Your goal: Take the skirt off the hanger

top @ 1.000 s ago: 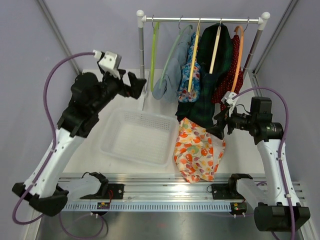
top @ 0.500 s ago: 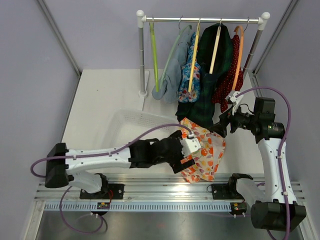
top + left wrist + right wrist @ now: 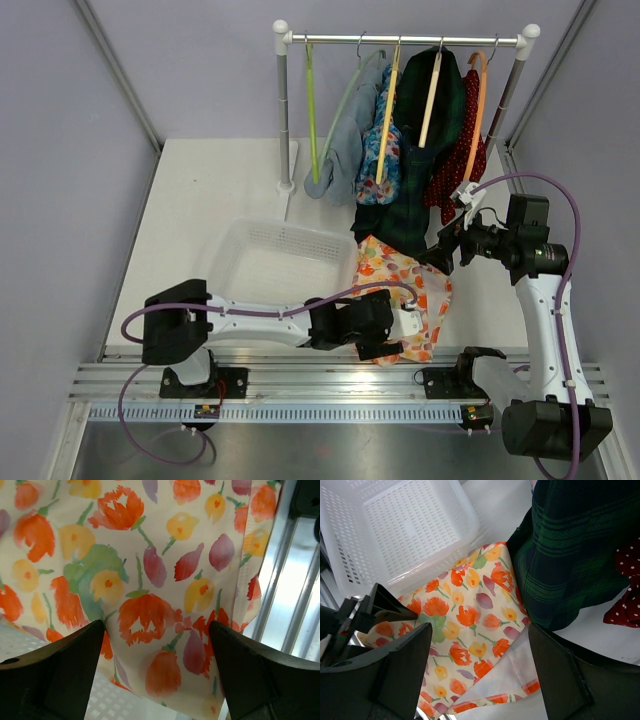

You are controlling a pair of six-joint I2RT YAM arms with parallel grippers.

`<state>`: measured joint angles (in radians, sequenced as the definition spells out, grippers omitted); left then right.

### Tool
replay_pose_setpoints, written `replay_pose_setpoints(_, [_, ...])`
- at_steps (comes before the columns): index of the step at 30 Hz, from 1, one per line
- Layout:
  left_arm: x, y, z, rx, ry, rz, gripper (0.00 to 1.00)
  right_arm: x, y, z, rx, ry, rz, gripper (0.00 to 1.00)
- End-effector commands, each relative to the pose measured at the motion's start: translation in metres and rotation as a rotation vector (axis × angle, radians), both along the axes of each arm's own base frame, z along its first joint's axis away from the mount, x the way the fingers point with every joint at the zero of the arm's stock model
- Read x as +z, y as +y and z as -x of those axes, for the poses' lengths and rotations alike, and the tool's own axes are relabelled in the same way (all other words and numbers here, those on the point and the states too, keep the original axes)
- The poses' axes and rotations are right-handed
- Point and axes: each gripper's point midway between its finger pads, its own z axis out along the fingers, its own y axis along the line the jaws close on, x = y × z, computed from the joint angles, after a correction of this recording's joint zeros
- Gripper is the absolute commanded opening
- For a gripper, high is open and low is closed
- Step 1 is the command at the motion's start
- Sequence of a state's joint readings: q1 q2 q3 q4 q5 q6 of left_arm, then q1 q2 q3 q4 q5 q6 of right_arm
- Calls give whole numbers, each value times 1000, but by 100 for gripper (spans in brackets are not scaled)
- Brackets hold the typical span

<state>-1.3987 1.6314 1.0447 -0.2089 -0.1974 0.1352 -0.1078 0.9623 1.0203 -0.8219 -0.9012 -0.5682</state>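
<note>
Pale tabletop point(image 3: 200, 190) is carrying your floral skirt point(image 3: 405, 290), which is lying crumpled just beside the white basket point(image 3: 280, 228) (off any hanger, below the rack point(image 3: 400, 40)). Your left pincer point(image 3: 385, 348) is hovering spread wide over its near edge, gripping nothing. Your right pincer point(image 3: 435, 260) is hanging released too, near the green plaid garment point(image 3: 410, 200).

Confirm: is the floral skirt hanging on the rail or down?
Down: the floral skirt lies on the table by the white basket, clear of the rail.
</note>
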Motion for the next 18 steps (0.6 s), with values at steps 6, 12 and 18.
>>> replay_pose_setpoints(6, [-4,-17,-1,-61,-88,27,86,4,-1,-3,-3,-23,-2,86])
replay_pose_setpoints(12, [-39,-16,2,-75,-69,-36,74,4,-1,-3,-4,-23,-1,86])
replay_pose_setpoints(18, [-61,-13,8,-91,-33,-74,48,5,-3,-4,-12,-29,2,86])
